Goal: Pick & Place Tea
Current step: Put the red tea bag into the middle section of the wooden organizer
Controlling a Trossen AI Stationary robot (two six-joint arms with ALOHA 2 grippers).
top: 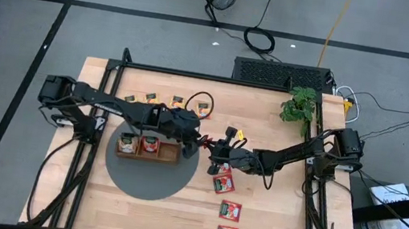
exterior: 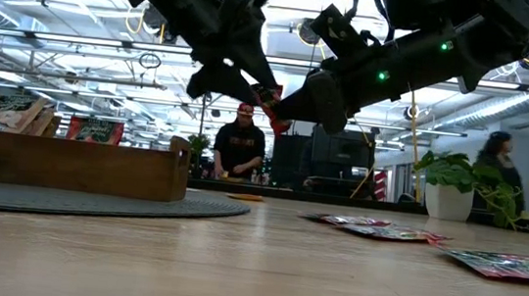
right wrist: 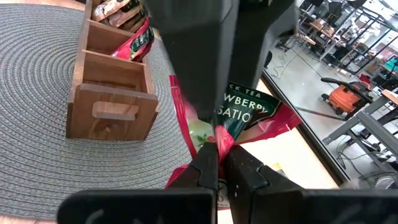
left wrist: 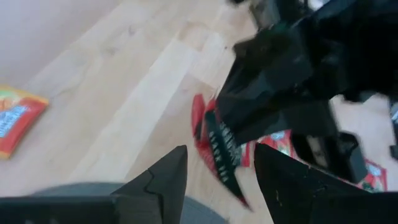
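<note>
Tea packet [right wrist: 249, 115], red with green, hangs in the air just beside the wooden tray [right wrist: 112, 93], pinched at one corner by my right gripper [right wrist: 219, 158], whose fingers are pressed together on it. My left gripper [left wrist: 217, 171] is right up against it with its fingers spread on either side of the packet. More red packets [top: 229, 210] lie flat on the table [top: 270, 222], well apart from the grey round mat [top: 150, 179] under the tray.

A brown wooden tray [top: 148, 156] sat on a round grey mat [top: 147, 181] on the wooden table [top: 270, 222]. A potted plant [top: 301, 106] stood near the far right corner.
</note>
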